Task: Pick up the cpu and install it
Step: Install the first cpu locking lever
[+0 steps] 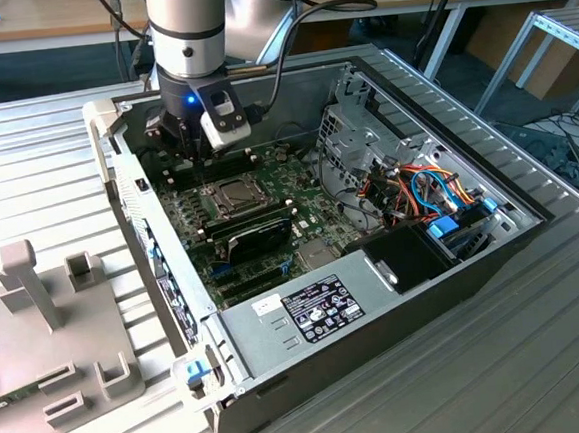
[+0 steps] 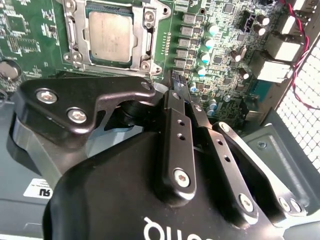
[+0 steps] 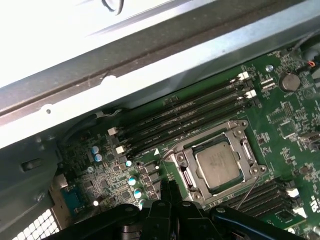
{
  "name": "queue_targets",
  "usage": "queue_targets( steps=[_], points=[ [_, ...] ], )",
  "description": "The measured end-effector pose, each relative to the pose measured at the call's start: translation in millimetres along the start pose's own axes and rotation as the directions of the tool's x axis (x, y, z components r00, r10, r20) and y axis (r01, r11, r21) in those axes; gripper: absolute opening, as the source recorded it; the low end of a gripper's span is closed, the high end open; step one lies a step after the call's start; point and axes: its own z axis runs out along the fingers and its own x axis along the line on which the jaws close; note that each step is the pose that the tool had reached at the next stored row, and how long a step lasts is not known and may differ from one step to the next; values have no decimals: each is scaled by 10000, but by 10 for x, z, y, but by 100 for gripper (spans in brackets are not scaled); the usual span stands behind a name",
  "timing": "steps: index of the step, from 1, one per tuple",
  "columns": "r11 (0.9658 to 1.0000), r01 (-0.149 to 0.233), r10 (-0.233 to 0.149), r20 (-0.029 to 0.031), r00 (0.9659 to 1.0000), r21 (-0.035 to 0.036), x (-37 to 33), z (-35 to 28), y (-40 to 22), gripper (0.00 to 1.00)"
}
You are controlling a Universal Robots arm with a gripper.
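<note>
The cpu [image 2: 111, 35] lies flat in its socket on the green motherboard [image 2: 30, 30], its dull silver top up, with the metal socket frame [image 2: 147, 37] around it. In both wrist views it sits square in the socket, and the first wrist view has the cpu [image 3: 217, 164] beside the memory slots. In the exterior view the cpu [image 1: 235, 192] is mid-board. My gripper [image 2: 177, 82] hangs just beside the socket, over the small capacitors, with its black fingers together and nothing between them. From outside, the gripper [image 1: 196, 149] is over the motherboard, near the case's far side.
The open computer case [image 1: 531, 220] lies on a ribbed metal table. Black memory slots [image 3: 185, 117] run beside the socket. A drive cage [image 1: 358, 131], coloured cables [image 1: 433, 190] and a power supply [image 1: 307, 310] take up the exterior view's right. A grey fixture [image 1: 47, 326] stands left.
</note>
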Motion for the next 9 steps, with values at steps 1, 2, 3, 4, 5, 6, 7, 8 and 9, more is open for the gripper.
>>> queue_targets(
  steps=[1, 2, 3, 4, 5, 6, 7, 8, 9],
  points=[
    [10000, 35, -35, -2, 10000, -2, 0, 0, 0, 11],
    [10000, 36, -36, -2, 10000, -4, 0, 0, 0, 11],
    [10000, 37, -37, -2, 10000, -3, 0, 0, 0, 11],
    [10000, 37, -37, -2, 10000, -3, 0, 0, 0, 11],
    [10000, 39, -39, -2, 10000, -3, 0, 0, 0, 11],
    [10000, 41, -41, -2, 10000, -3, 1, 0, 0, 11],
    [10000, 38, -38, -2, 10000, -3, 5, 0, 0, 11],
    [10000, 38, -38, -2, 10000, -3, 7, 0, 0, 11],
    [10000, 38, -38, -2, 10000, -2, 9, -1, 2, 11]
  ],
)
